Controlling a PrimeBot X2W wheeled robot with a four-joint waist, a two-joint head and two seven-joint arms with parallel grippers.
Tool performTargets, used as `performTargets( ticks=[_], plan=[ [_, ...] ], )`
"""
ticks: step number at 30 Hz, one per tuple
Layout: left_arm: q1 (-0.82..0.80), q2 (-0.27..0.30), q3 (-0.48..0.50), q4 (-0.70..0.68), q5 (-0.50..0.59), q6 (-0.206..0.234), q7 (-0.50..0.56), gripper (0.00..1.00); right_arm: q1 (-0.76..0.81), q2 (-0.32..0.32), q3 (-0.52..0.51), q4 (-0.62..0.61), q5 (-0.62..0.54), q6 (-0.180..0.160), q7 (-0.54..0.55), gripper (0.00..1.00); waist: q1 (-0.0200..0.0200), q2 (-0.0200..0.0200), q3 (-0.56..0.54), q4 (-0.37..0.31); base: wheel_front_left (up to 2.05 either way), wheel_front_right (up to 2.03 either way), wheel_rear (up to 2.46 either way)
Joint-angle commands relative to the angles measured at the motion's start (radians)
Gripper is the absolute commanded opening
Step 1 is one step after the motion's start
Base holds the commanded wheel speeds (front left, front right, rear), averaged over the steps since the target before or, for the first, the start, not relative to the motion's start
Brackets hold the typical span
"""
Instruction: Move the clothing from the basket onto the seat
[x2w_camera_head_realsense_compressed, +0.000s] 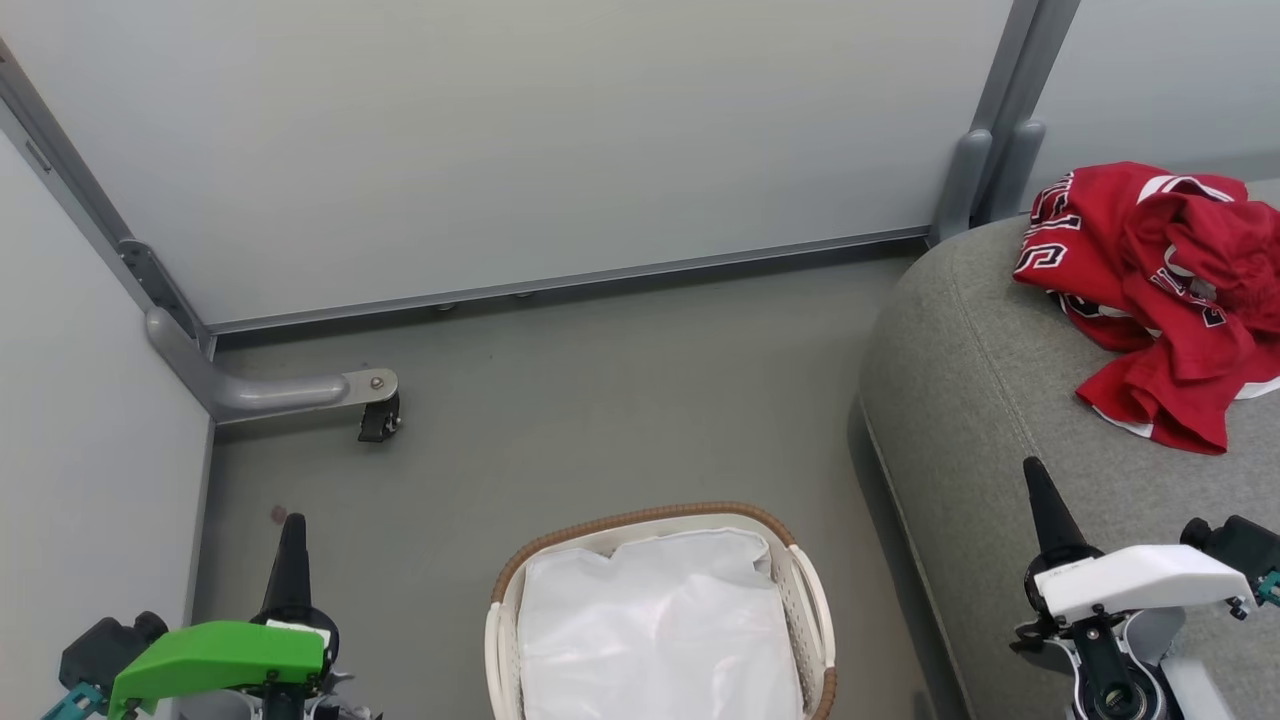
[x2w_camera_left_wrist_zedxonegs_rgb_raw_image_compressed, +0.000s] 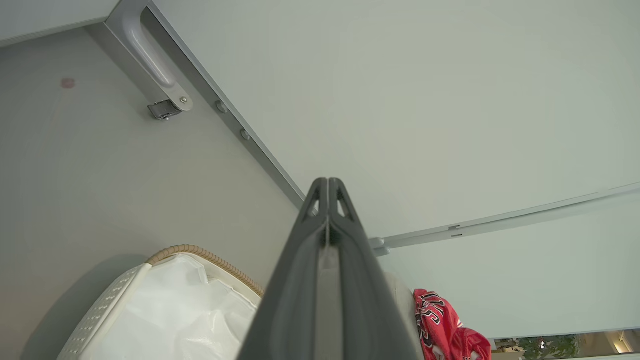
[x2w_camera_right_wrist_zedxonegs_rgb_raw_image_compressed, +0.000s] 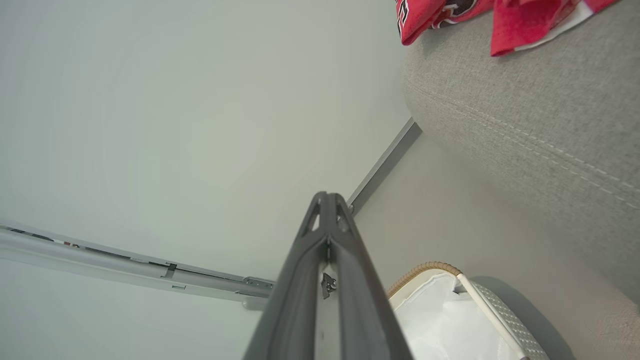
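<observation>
The clothing (x2w_camera_head_realsense_compressed: 1165, 290), red jerseys with striped trim and lettering, lies crumpled on the grey seat (x2w_camera_head_realsense_compressed: 960, 400) at the right. It shows again as clothing (x2w_camera_left_wrist_zedxonegs_rgb_raw_image_compressed: 447, 327) and clothing (x2w_camera_right_wrist_zedxonegs_rgb_raw_image_compressed: 500, 17) in the wrist views. The basket (x2w_camera_head_realsense_compressed: 800, 575) stands on the floor at bottom centre; only its white liner (x2w_camera_head_realsense_compressed: 655, 625) shows inside. My left gripper (x2w_camera_head_realsense_compressed: 292, 525) is shut at the lower left, left of the basket, holding nothing. Over the seat's front edge my right gripper (x2w_camera_head_realsense_compressed: 1033, 472) is shut and empty, below the clothing.
Pale partition walls close off the back and left. A grey wall foot with a black caster (x2w_camera_head_realsense_compressed: 380, 420) juts onto the floor at the back left. Bare grey floor (x2w_camera_head_realsense_compressed: 620, 400) lies between the walls, the basket and the seat.
</observation>
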Motion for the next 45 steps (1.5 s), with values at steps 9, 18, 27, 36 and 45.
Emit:
performTargets(
  ticks=[9, 18, 27, 36, 45],
  plan=[
    [-0.032, 0.010, 0.017, -0.020, -0.093, -0.002, 0.028, 0.00, 0.003, -0.008, -0.014, -0.020, 0.112, 0.000, 0.029, 0.00, 0.0000, 0.0000, -0.003, -0.002, 0.00, 0.00, 0.00],
    [-0.037, 0.010, 0.028, -0.026, -0.164, -0.002, 0.051, 0.00, 0.005, -0.008, -0.022, -0.026, 0.200, 0.000, 0.051, 0.00, 0.0000, 0.0000, -0.005, -0.004, 0.00, 0.00, 0.00],
    [-0.044, 0.009, 0.038, -0.032, -0.228, -0.002, 0.071, 0.00, 0.007, -0.009, -0.029, -0.032, 0.280, -0.001, 0.070, 0.00, 0.0000, 0.0000, -0.008, -0.006, 0.00, 0.00, 0.00],
    [-0.048, 0.009, 0.049, -0.038, -0.289, -0.002, 0.092, 0.00, 0.009, -0.009, -0.037, -0.037, 0.355, 0.000, 0.089, 0.00, 0.0000, 0.0000, -0.010, -0.008, 0.00, 0.00, 0.00],
    [-0.053, 0.008, 0.058, -0.043, -0.345, -0.003, 0.110, 0.00, 0.011, -0.010, -0.043, -0.041, 0.426, 0.000, 0.107, 0.00, 0.0000, 0.0000, -0.013, -0.010, 0.00, 0.00, 0.00]
  ],
)
